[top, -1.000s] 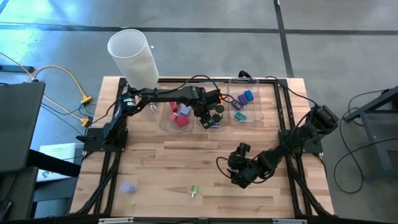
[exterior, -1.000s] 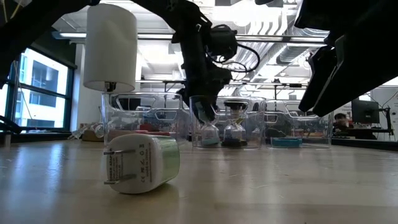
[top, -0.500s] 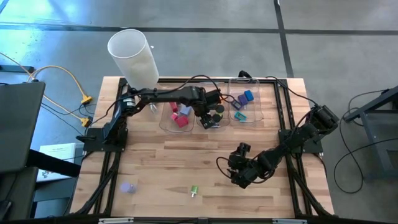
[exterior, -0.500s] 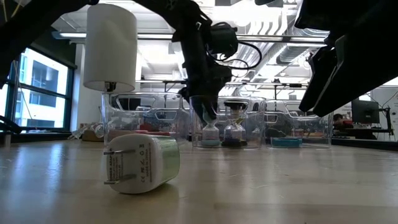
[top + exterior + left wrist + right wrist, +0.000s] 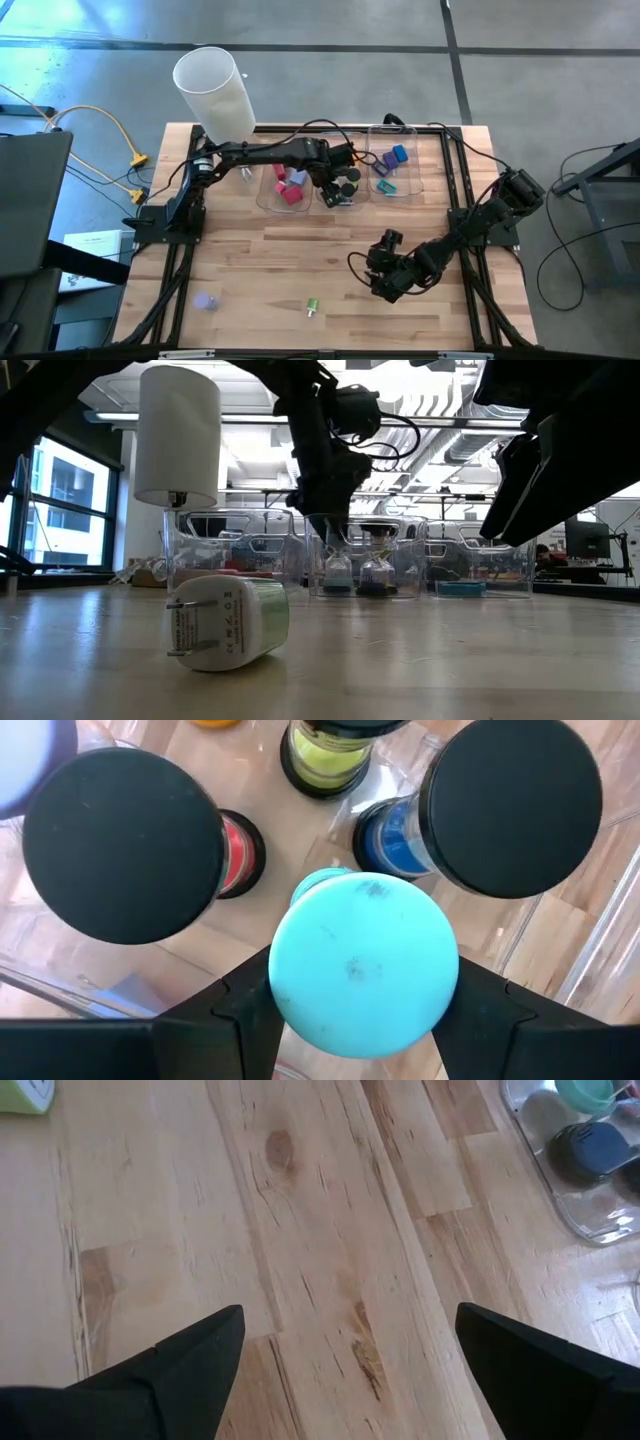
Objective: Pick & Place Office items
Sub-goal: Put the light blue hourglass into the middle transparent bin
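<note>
The left gripper (image 5: 362,1020) has its fingers half closed on a teal cap (image 5: 364,963), one finger on each side, and holds it over the middle tray (image 5: 340,201) among the black discs (image 5: 122,844). To place it well, I think it should go down into a free gap before it lets go.

The left wrist view shows this grip; the high view does not. The high view shows the right gripper (image 5: 387,285) waiting wide open and empty, and a green piece (image 5: 311,307) still outside.
</note>
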`<action>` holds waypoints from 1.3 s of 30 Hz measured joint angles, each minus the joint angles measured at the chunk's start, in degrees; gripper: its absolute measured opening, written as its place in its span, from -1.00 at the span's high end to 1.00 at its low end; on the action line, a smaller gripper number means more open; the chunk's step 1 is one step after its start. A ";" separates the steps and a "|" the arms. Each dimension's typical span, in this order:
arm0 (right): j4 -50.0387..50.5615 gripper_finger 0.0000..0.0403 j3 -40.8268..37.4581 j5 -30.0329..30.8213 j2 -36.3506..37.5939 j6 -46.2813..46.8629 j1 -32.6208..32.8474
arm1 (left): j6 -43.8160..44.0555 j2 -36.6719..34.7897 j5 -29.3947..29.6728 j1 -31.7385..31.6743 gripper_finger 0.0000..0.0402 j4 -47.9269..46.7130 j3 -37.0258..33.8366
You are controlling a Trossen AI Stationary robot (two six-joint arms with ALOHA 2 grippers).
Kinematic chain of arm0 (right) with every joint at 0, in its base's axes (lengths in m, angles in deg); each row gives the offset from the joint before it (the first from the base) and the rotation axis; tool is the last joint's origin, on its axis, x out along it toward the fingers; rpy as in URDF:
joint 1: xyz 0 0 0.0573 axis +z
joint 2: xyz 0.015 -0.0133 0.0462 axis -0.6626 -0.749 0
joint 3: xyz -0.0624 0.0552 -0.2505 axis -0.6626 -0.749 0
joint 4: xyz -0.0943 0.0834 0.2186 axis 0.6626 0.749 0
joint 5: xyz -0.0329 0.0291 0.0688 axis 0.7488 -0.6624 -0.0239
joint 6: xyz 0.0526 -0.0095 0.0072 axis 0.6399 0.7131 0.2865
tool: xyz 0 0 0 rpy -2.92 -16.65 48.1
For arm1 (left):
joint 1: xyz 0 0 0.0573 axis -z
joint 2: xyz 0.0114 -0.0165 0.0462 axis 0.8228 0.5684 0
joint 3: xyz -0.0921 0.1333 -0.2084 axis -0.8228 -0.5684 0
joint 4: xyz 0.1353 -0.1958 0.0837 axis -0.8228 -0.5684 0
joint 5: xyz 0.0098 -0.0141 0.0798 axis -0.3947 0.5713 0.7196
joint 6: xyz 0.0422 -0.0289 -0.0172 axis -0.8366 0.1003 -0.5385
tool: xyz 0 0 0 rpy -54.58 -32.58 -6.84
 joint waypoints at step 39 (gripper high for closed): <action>-0.31 -0.75 0.00 -0.28 0.00 0.01 0.24 | -0.87 2.27 0.04 0.08 -0.01 0.00 -0.02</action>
